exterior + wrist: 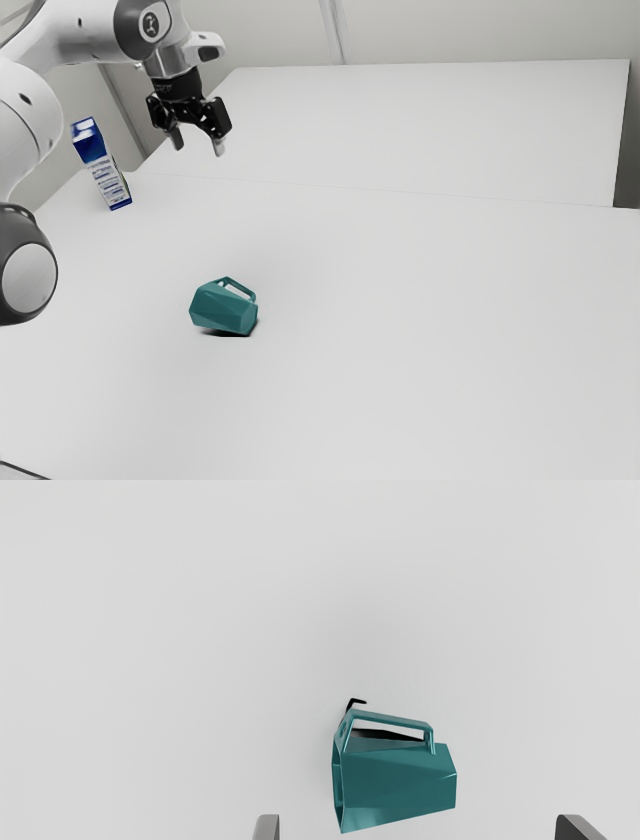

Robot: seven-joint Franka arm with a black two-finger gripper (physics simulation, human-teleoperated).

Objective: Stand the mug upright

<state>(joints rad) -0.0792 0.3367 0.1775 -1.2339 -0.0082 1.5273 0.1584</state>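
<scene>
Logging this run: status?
Gripper open, above table, empty. Mug on its side, handle attached, untouched. Carton off by the table's edge, seemingly clear of the mug.

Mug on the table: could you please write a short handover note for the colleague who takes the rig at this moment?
End effector: open and empty, raised above the table.
Mug: teal, lying on its side on the table, not gripped.
Also there: blue-and-white carton, toward the exterior view's left.
Done: the mug is not upright yet.
Left: reach down, grip the mug, turn it upright, release it.
</scene>
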